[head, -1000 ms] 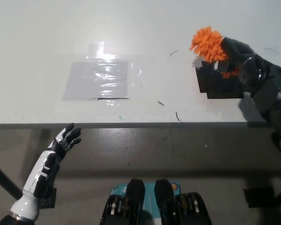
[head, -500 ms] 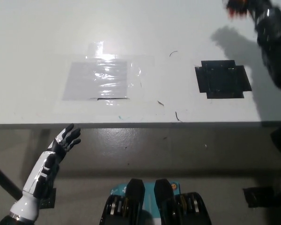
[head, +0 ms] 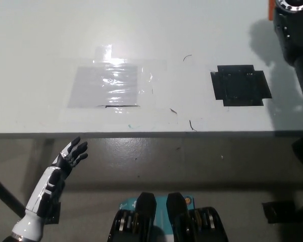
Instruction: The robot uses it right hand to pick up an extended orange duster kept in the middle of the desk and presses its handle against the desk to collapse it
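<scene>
While the desk (head: 50,40) fills most of the head view and looks the same as it did a second ago, the right arm (head: 293,35) has changed most: a second ago it lay low over the black tape patch (head: 241,84) with the orange duster head bunched at its hand, half a second ago it had lifted to the top right corner, and now it stands higher yet, so that only a black forearm and a round joint show at the right edge. Its hand is out of the picture, so I cannot tell whether its fingers are closed or on what. Of the duster (head: 270,9) only a thin orange sliver shows, touching the arm's left side at the very top edge; the handle is hidden. Judging by that sliver staying with the arm as it rose, the duster is probably off the desk and carried up beyond the wrist, which would mean the pick-up is done and the pressing of the handle against the desk is yet to come. Below and to the left of the arm lies the black tape patch, now bare. Farther left is the clear shiny taped sheet (head: 108,85). The white left hand (head: 72,153) rests well apart, below the desk's near edge, fingers spread and holding nothing, nearly where it was before.
</scene>
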Robot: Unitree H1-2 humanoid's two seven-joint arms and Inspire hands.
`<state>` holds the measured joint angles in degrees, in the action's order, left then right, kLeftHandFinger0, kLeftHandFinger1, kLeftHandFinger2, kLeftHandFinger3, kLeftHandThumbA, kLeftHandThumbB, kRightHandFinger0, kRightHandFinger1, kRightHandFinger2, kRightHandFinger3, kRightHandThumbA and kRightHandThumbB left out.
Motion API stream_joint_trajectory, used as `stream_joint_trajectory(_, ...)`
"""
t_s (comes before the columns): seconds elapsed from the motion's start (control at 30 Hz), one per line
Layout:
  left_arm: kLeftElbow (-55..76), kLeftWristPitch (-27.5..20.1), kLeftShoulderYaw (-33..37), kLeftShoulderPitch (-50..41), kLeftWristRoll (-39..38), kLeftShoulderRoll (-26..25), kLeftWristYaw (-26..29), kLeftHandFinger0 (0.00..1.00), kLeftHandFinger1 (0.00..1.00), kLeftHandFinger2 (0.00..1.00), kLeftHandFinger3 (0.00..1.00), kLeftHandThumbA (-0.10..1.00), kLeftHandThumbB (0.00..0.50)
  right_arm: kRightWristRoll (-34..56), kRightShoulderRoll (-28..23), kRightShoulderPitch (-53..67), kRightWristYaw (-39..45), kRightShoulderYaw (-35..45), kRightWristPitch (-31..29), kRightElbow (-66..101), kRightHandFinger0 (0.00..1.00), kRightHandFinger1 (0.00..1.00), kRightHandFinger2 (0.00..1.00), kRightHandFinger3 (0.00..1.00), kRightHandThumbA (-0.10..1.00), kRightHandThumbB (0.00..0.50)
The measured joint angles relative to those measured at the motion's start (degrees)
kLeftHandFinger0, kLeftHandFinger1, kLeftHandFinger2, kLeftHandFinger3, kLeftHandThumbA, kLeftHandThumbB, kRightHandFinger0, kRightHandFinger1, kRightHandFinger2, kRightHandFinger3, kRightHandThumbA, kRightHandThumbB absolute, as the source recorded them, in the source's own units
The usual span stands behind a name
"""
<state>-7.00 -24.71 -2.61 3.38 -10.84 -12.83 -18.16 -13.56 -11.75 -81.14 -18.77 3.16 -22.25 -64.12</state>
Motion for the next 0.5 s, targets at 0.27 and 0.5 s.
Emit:
stream_joint_trajectory(0.27,0.0,0.0,-0.2,-0.4,0.0,0.2,0.0,1.0,1.0,1.0,1.0,1.0,0.298,2.5,2.4,4.0,-2.9,0.7,-1.0,0.5,0.0,0.07,0.39,0.4,-0.1,0.135)
stream_joint_trajectory(0.5,0.0,0.0,-0.4,-1.1,0.0,0.5,0.0,1.0,1.0,1.0,1.0,1.0,0.311,4.6,3.4,7.1,-4.5,0.7,-1.4,-1.8,0.0,0.07,0.41,0.49,-0.1,0.132)
